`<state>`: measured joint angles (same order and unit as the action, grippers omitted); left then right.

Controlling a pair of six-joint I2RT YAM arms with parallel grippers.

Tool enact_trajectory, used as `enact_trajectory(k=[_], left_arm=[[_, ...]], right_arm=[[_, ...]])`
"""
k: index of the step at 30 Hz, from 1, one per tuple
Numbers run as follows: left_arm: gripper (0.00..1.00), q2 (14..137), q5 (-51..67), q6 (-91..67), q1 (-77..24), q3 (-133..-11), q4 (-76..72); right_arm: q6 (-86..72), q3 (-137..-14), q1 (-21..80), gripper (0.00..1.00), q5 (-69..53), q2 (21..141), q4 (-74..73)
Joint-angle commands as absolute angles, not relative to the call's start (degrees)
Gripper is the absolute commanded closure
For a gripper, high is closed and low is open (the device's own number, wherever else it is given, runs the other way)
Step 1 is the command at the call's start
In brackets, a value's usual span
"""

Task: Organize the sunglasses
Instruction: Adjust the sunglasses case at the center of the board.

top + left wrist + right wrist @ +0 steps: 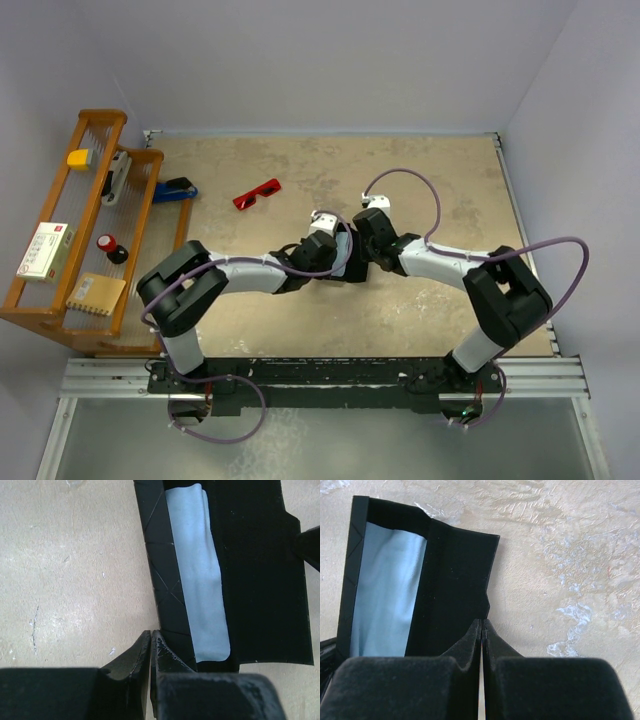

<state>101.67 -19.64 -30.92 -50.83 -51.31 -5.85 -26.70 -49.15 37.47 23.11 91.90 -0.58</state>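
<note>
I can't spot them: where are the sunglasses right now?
Top view: the sunglasses lie on the table, left of centre, just right of the blue object.

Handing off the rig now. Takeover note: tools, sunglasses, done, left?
Left tool: shut, tips at the open black case's edge.
Right tool: shut at the case's flap. Whether either pinches it is unclear.
Blue cloth lies inside the case.
Sunglasses lie on the table, beyond and left of both tools, untouched.
Done: case open, cloth in.
Left: put sunglasses in the case, close it.
</note>
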Motion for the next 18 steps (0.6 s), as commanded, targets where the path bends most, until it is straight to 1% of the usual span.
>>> enact_trajectory(k=[1, 13, 18], left_arm=[[1.0, 99.37, -18.53, -31.94, -52.01, -51.09, -7.48], [1.0, 97.58, -19.62, -33.29, -53.26, -50.77, -6.57], [1.0, 96.51, -22.7, -34.15, -53.26, -50.8, -4.76]], right_arm=[[-27.69, -48.88, 37.55, 1.0, 23.61, 92.68, 0.57], [-27.05, -49.22, 37.55, 1.0, 24.24, 92.77, 0.53], [-27.2, -48.93, 37.62, 1.0, 24.56, 90.96, 0.46]])
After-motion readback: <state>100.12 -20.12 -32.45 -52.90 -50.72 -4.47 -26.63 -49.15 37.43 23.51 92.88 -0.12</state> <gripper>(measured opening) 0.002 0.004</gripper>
